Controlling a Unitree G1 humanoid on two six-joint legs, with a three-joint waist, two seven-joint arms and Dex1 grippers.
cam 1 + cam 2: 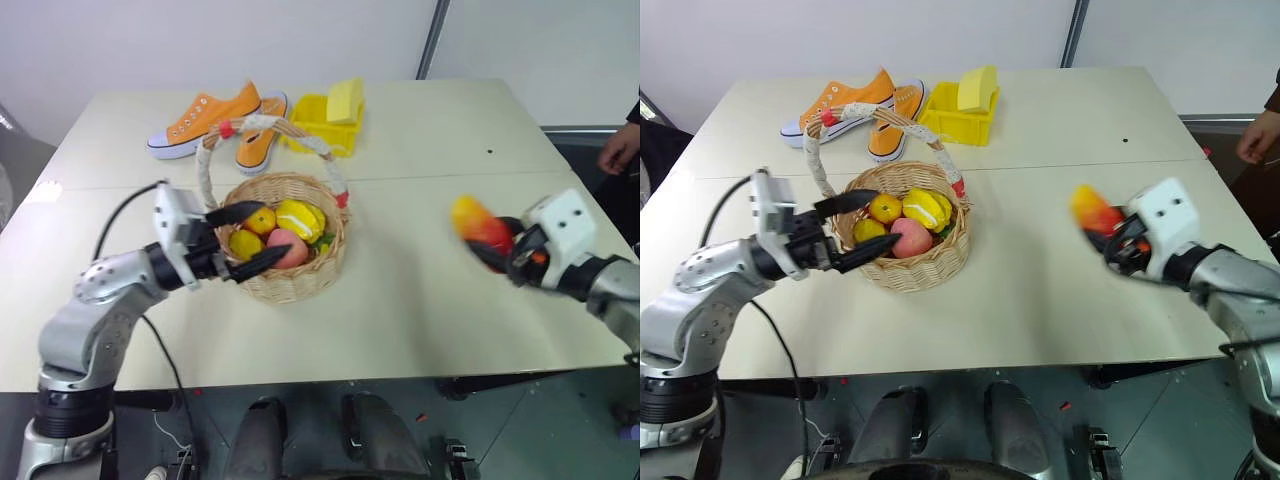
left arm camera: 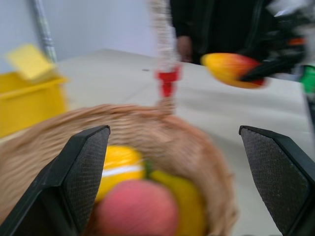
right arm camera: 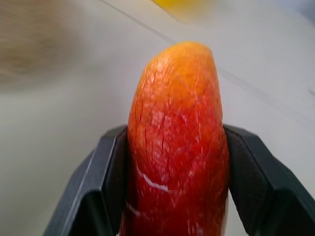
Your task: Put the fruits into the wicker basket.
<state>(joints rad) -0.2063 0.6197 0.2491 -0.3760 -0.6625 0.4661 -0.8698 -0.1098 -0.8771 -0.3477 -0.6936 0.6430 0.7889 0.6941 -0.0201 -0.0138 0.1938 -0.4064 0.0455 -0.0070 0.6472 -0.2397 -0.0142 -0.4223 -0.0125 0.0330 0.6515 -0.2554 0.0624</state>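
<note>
The round wicker basket [image 1: 300, 280] with its white-wrapped arched handle stands mid-table. Inside lie a pink peach [image 1: 287, 247] and several small yellow and yellow-red fruits [image 1: 298, 218]. My left gripper [image 1: 250, 240] hovers open at the basket's left rim, one finger over the fruits and one along the near wall. Out to the right, above the table, my right gripper [image 1: 487, 245] is shut on the red-orange-yellow mango [image 1: 478, 226], whose yellow tip points toward the basket. The right wrist view shows the mango [image 3: 177, 147] clamped between both fingers.
Behind the basket lie a pair of orange sneakers [image 1: 205, 118] and a yellow plastic tray [image 1: 318, 122] holding a yellow sponge [image 1: 345, 100]. A person's hand [image 1: 620, 148] shows at the right edge. Bare tabletop spreads between the basket and the mango.
</note>
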